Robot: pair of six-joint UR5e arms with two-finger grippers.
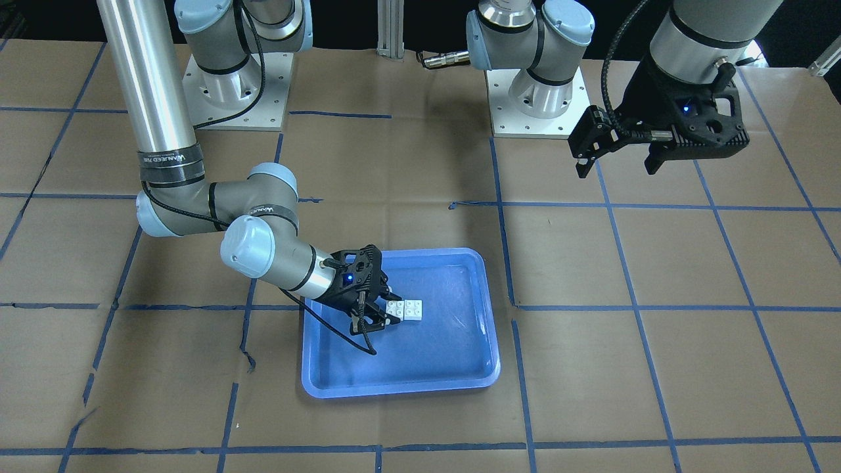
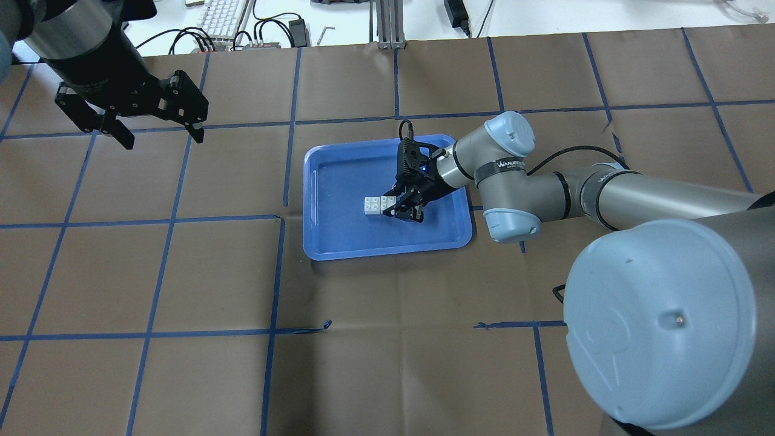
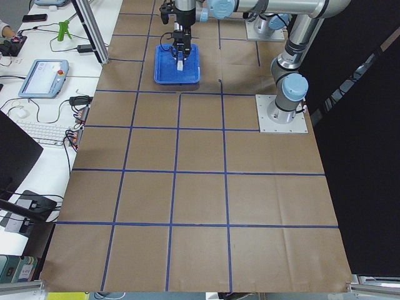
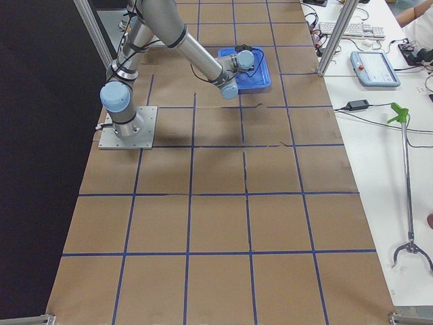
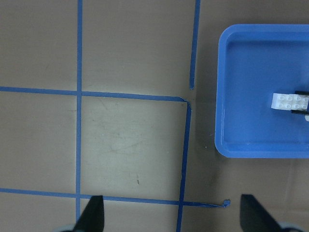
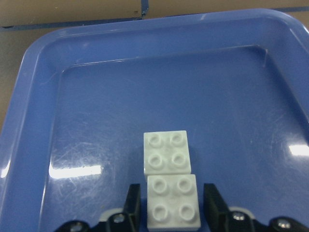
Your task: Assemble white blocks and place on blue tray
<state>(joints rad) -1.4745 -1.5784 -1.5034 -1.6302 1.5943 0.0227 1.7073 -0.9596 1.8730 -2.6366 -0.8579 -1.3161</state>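
The white blocks (image 1: 404, 309) sit touching, mid blue tray (image 1: 401, 387); whether they are joined is unclear. The right gripper (image 6: 171, 198) flanks the nearer one, jaws slightly apart. The left gripper (image 2: 160, 130) hangs wide open, upper left. Placement looks finished; next calls for a straight lift away.

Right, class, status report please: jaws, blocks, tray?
Left jaws open, empty, away from the tray. Right jaws either side of one white block, grip unclear. Both blocks side by side in tray. Nothing blocking.
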